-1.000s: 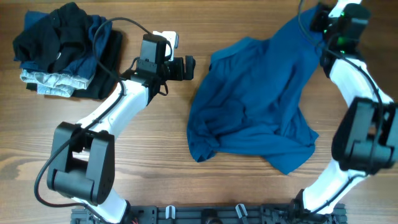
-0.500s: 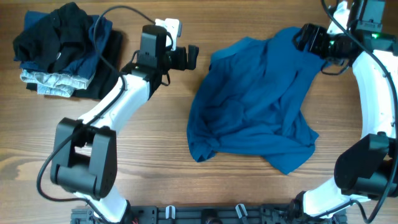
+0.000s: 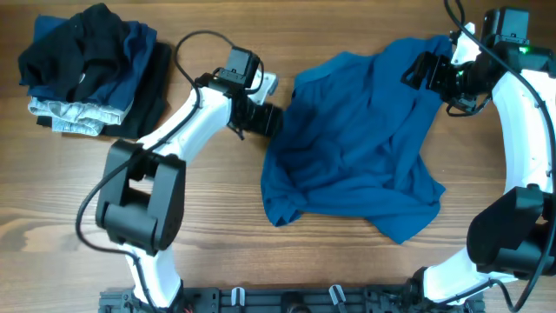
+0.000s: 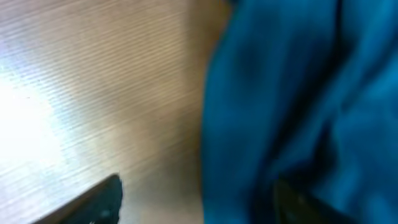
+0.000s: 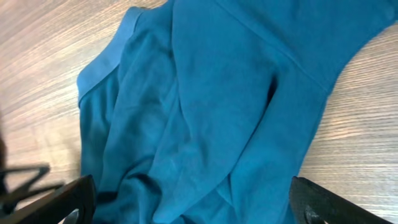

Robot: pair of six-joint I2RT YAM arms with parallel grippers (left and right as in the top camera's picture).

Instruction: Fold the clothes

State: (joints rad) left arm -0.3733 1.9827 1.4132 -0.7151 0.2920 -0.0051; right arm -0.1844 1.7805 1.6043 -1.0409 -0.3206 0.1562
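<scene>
A crumpled blue shirt lies on the wooden table, right of the middle. My left gripper is open at the shirt's left edge. In the blurred left wrist view, one finger is over bare wood and the other against the blue cloth. My right gripper is open wide over the shirt's far right corner and holds nothing. In the right wrist view, the shirt fills the space between the fingers, and its collar band is at the upper left.
A pile of dark, blue and grey clothes sits at the far left corner. Bare wood runs along the front of the table. The left arm's cable loops above its wrist.
My left gripper has swung right and toward the front, up to the shirt's left edge. My right gripper has come down from the far edge over the shirt's far right corner.
</scene>
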